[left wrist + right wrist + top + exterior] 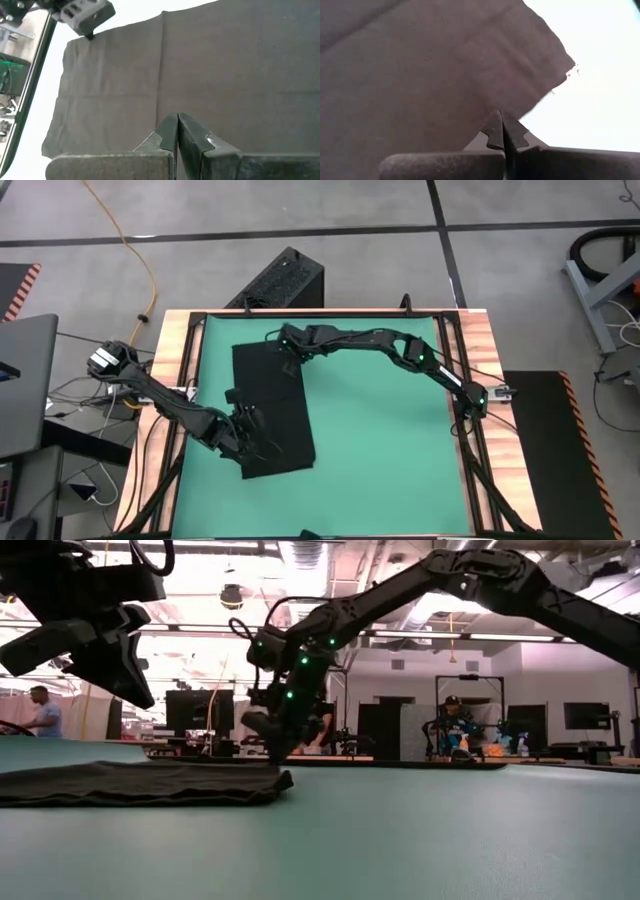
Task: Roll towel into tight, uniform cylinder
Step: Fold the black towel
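Note:
The black towel (272, 408) lies flat on the green mat (390, 440) as a long folded strip running from far to near. It also shows in the low view as a flat towel (140, 783). My left gripper (177, 120) is shut and hovers over the towel's near left part (245, 430), clear of the cloth in the low view (135, 690). My right gripper (503, 116) is shut and points steeply down at the towel's far right corner (283, 776). Small white bits (572, 70) show at that corner's edge. My right gripper comes from above, slanting down, with its shut fingertips (277, 754) right over the towel's far right corner (540, 95). I cannot tell whether they touch the cloth. The towel lies flat on the mat there.
A black ribbed box (285, 280) stands on the floor beyond the table's far edge. A wooden rim (480, 340) frames the mat. Bare mat lies to the right of the towel. People (455, 725) sit in the room beyond the table.

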Action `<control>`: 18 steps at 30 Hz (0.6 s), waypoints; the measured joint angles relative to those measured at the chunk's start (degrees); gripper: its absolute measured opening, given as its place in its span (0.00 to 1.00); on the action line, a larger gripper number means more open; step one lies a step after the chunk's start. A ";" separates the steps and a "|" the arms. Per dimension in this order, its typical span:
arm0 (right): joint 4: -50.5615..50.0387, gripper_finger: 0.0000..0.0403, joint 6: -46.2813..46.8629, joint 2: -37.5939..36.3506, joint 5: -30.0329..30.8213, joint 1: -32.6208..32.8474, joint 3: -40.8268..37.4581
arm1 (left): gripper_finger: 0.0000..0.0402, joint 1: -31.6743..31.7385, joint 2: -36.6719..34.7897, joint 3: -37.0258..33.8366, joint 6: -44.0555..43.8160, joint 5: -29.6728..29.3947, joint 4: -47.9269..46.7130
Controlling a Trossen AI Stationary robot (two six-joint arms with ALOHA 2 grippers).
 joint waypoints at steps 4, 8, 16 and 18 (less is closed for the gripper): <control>-2.04 0.00 0.44 -0.22 0.17 0.15 0.01 | 0.00 0.00 0.00 0.02 0.17 -0.13 0.35; -6.85 0.00 2.59 -0.09 2.31 0.50 0.17 | 0.00 -0.20 0.00 0.04 0.17 -0.04 0.67; -22.75 0.00 6.15 -0.12 12.28 1.80 0.17 | 0.00 -0.35 0.00 0.07 2.28 0.13 5.51; -26.63 0.00 7.01 -0.18 14.10 2.16 0.11 | 0.00 -0.72 0.00 0.09 3.95 0.34 6.57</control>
